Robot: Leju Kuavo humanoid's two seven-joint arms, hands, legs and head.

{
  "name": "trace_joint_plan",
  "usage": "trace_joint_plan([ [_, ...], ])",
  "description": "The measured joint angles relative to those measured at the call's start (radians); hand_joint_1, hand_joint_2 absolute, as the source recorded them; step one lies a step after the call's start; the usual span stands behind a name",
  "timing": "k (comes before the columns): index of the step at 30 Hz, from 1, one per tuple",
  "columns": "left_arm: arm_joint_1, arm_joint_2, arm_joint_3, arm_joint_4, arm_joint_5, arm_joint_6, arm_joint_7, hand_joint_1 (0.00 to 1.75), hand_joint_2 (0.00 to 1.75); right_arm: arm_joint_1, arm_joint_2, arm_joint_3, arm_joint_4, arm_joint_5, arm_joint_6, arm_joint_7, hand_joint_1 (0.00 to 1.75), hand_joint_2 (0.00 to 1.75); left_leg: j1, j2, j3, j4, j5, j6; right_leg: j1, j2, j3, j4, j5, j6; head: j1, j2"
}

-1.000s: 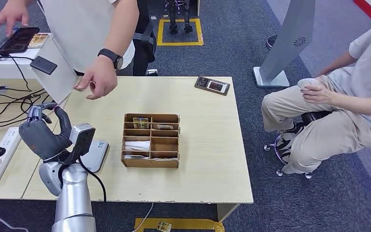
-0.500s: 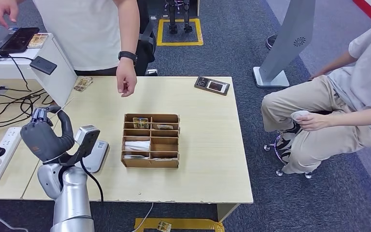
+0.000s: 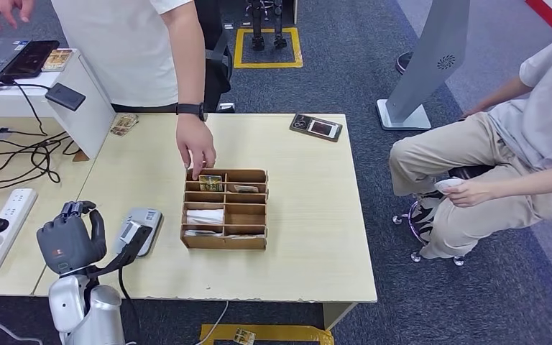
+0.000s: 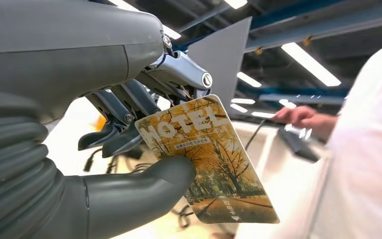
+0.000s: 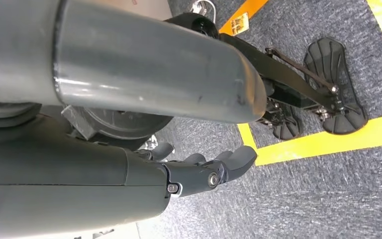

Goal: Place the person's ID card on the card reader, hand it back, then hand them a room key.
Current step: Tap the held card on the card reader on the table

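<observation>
Left hand (image 4: 144,154) gripping the room key (image 4: 209,159), a "HOTEL" card pinched between thumb and fingers near the tabletop (image 3: 316,237) corner beside the card reader (image 3: 140,228); risked slipping from the shallow edge pinch during handover.

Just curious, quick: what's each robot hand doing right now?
Left hand: holding a hotel card.
Right hand: hanging well above the floor, holding nothing, fingers slightly curled.
</observation>
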Motion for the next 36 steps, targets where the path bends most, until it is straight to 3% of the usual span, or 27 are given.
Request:
trace_joint_plan([
  [8, 0.021, 0.003, 0.005, 0.057, -0.011, 0.000, 0.051, 1.75, 1.75, 0.009, -0.002, -0.023, 0.000, 0.000, -0.012, 0.000, 0.00, 0.00, 0.000, 0.000, 0.000, 0.000, 0.000, 0.000, 0.000, 0.000, 0.000, 0.000, 0.000, 0.000, 0.000, 0.000],
  [36, 0.047, 0.006, -0.029, 0.194, -0.034, 0.000, 0.049, 1.75, 1.75, 0.024, -0.004, -0.046, 0.000, 0.000, -0.017, -0.001, 0.00, 0.00, 0.000, 0.000, 0.000, 0.000, 0.000, 0.000, 0.000, 0.000, 0.000, 0.000, 0.000, 0.000, 0.000, 0.000],
])
